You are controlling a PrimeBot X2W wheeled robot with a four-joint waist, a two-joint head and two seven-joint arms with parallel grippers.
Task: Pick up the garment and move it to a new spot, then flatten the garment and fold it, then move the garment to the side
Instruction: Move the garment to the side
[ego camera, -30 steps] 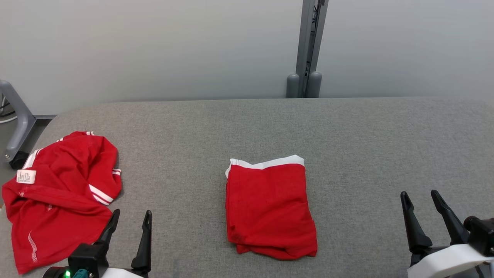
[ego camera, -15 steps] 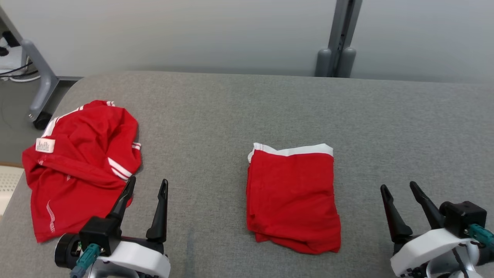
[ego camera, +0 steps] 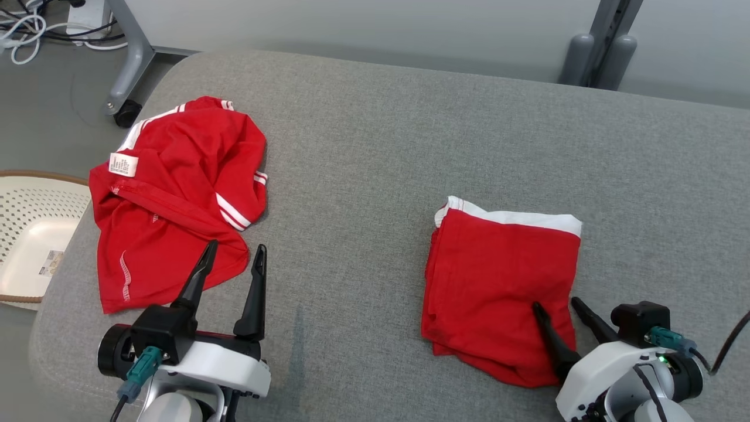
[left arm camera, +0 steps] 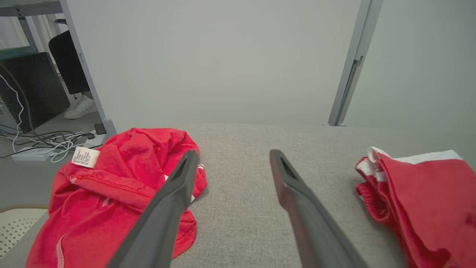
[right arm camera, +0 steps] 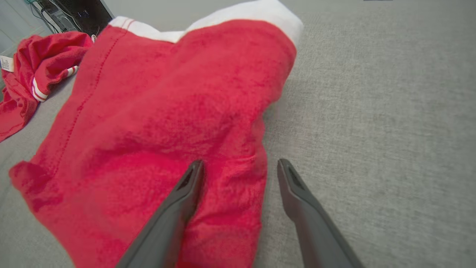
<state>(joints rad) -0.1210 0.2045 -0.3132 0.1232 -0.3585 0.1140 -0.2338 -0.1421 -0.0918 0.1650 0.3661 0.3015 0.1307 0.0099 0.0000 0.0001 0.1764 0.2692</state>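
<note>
Your desk [ego camera: 363, 152] has bare cloth along its far edge and right side for sliding, while a crumpled shirt [ego camera: 176, 193] fills the left edge, a basket [ego camera: 29, 234] just beyond. The folded garment [ego camera: 498, 275] lies toward the near right corner, so folding looks done and only the move aside is left. Your right end effector [ego camera: 555, 303] stands wide astride its near right edge; the left end effector [ego camera: 235, 246], also wide, holds nothing.

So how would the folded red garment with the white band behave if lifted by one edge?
Probably floppy: the folded red garment shows loose stacked layers, so it would likely sag and unfold. The grey fabric surface may resist sliding.
</note>
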